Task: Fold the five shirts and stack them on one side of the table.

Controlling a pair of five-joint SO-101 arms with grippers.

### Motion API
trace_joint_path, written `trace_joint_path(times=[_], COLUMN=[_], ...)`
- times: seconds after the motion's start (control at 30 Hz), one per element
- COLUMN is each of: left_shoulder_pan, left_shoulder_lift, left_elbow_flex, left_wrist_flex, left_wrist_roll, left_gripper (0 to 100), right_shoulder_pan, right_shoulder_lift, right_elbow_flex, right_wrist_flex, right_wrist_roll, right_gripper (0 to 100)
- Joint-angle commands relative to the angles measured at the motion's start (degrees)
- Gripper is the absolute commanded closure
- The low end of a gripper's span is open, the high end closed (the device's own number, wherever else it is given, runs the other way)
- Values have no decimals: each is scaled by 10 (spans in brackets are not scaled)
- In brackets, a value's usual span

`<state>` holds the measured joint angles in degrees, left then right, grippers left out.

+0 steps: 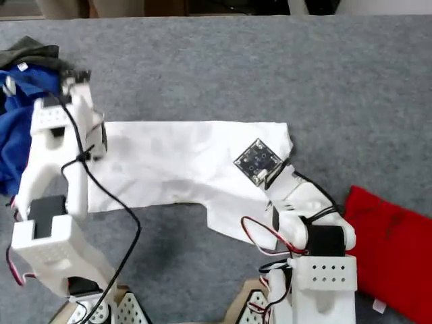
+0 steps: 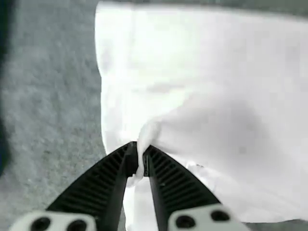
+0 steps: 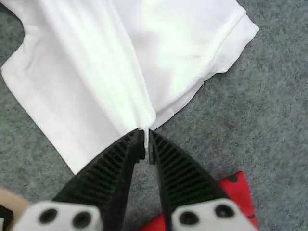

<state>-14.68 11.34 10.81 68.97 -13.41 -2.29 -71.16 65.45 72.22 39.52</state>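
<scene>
— What is the table (image 1: 337,81) like?

— Its whole top is a grey, felt-like surface with a fine, even nap. Beyond the far edge runs a thin strip of the room (image 1: 202,7), with pale and dark shapes too small to make out.

— Where is the white shirt (image 1: 175,162)?

— Spread flat in the middle of the table, long side running left to right, with one flap reaching towards the near edge.

— And the left gripper (image 2: 139,155)?

— Its jaws are pressed together on a small bunched ridge of the white shirt, at the end of the shirt that faces the table's left edge.

— The right gripper (image 3: 146,140)?

— It is also closed, pinching a raised fold of the same shirt at its right end, close to a hemmed sleeve (image 3: 231,38).

— What about the other garments?

— A blue shirt (image 1: 17,135) lies crumpled at the left edge. A dark garment (image 1: 30,48) lies just beyond it, in the far left corner. A red shirt (image 1: 391,243) lies flat near the near right corner, well apart from the white one.
</scene>
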Motion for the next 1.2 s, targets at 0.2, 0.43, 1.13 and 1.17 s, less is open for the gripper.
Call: trace_joint_path(times=[0.2, 0.43, 1.13, 1.17], left_shoulder_pan=[-9, -11, -15, -14], left_shoulder_lift=[-144, -157, -157, -157], left_elbow_flex=[229, 274, 308, 306], left_wrist_flex=[-125, -126, -134, -123], left_wrist_roll=[-14, -44, -112, -118], left_gripper=[982, 982, 982, 982], right_shoulder_pan=[9, 65, 7, 2], right_shoulder_lift=[-8, -12, -13, -13], right_elbow_flex=[1, 1, 22, 20], right_wrist_flex=[40, 65, 123, 123], right_wrist_roll=[44, 129, 212, 212], right_gripper=[994, 994, 993, 990])
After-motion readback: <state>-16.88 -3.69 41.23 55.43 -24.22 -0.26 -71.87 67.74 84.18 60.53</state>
